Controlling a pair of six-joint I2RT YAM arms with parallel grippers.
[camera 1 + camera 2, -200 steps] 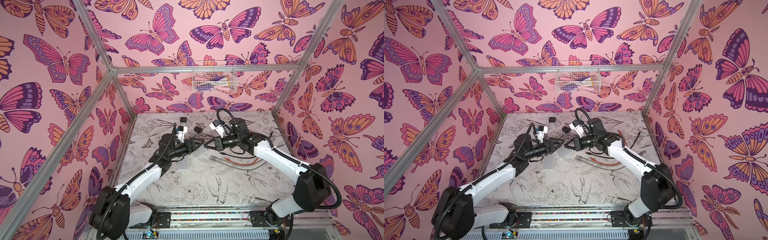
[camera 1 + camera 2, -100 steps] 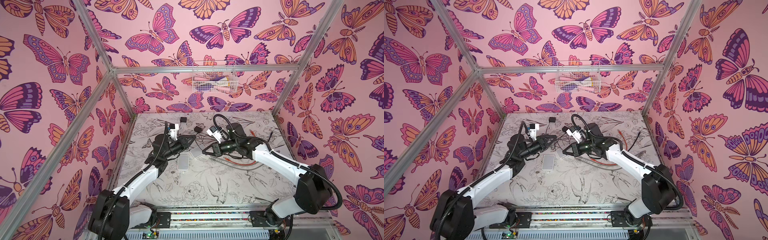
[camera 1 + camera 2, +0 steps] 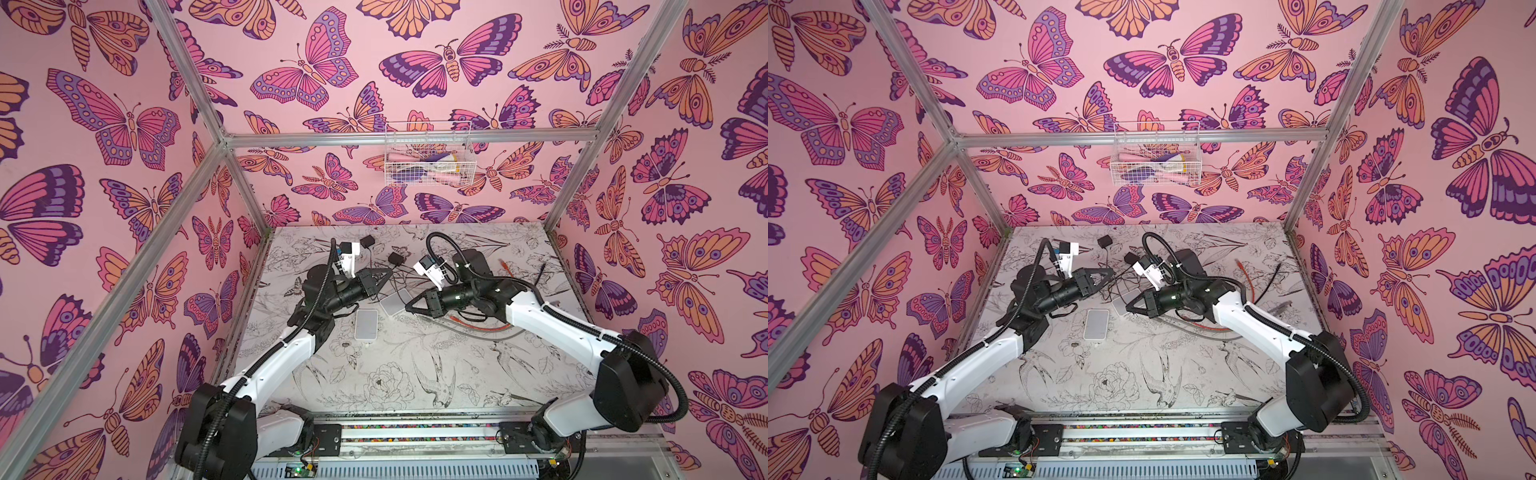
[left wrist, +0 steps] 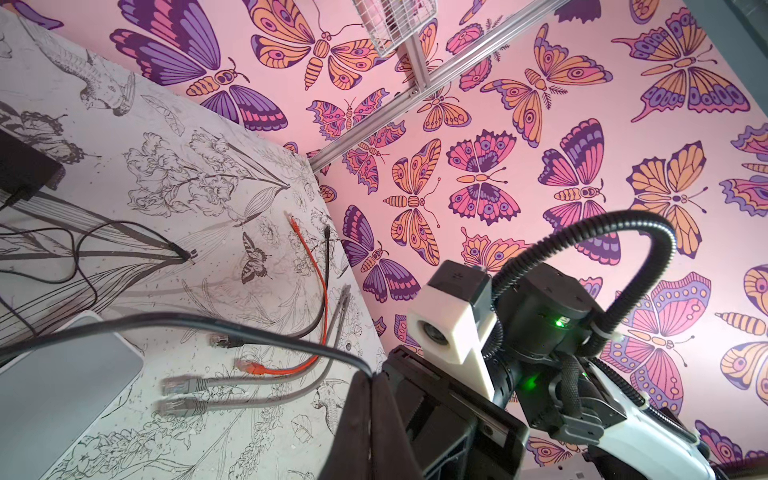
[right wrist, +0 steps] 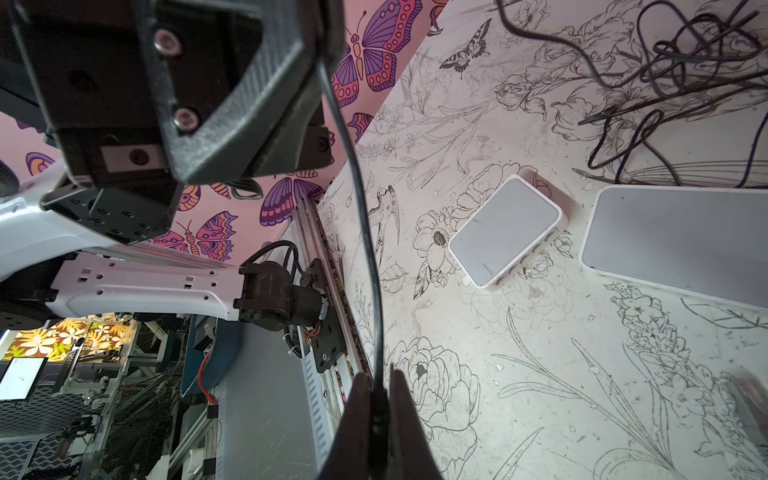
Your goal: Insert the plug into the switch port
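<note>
**Finding 1.** My left pincer (image 3: 388, 274) is fully closed. In the left wrist view its two fingers (image 4: 357, 415) meet on a thin black cable (image 4: 208, 322), pinched at their tips. The pincer is raised off the table (image 3: 415, 365), left of the middle, just beyond the far end of the near switch (image 3: 366, 325).

**Finding 2.** My right pincer (image 3: 408, 304) is likewise closed, its tips pressed together on the same cable. The right wrist view shows the cable running from these tips to the left pincer. The two pincers face each other, close but not touching, with a short span of cable between them. The right pincer hangs over the near right corner of the far switch (image 3: 395, 303).

**Finding 3.** Both switches lie flat on the table, side by side, with a gap between them. The near one shows a row of ports (image 5: 525, 264) along one edge.

**Finding 4.** A small black plug (image 4: 185, 252) lies on the table near the orange lead (image 4: 320, 291), apart from both pincers and both switches. I cannot tell whether it ends the cable I hold, since past the left pincer the cable runs out of the wrist view.

**Finding 5.** Two grey leads (image 4: 249, 380) lie beside the orange one, right of the switches. One black adapter (image 3: 367, 241) and another (image 3: 395, 258) sit on the far side, with loose black cord tangled near the far switch.
</note>
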